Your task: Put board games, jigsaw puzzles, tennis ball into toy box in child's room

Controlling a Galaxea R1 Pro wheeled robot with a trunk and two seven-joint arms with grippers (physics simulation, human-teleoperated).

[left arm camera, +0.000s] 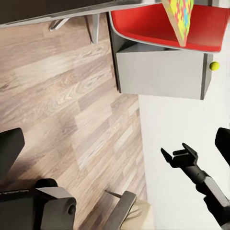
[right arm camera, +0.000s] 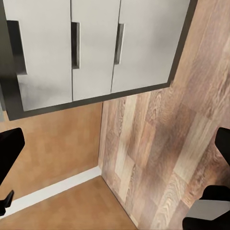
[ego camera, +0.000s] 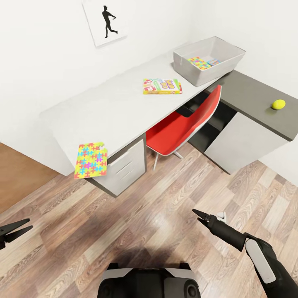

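Note:
On the pale desk top (ego camera: 120, 103) a colourful jigsaw puzzle (ego camera: 91, 160) overhangs the near left corner, and a board game box (ego camera: 162, 86) lies flat in the middle. The grey toy box (ego camera: 194, 73) stands at the far right corner, holding another puzzle (ego camera: 198, 62) and a blue item. A yellow tennis ball (ego camera: 278, 104) rests on the dark side desk. My left gripper (ego camera: 14, 229) hangs open at the left edge over the floor. My right gripper (ego camera: 199, 215) is open and empty, low at the right. The puzzle (left arm camera: 179, 19) and ball (left arm camera: 214, 65) also appear in the left wrist view.
A red chair (ego camera: 186, 124) is tucked under the desk between the drawer unit (ego camera: 124, 167) and the grey cabinet (ego camera: 240, 142). Wood floor (ego camera: 145, 223) lies between me and the desk. A brown upright surface stands at the left.

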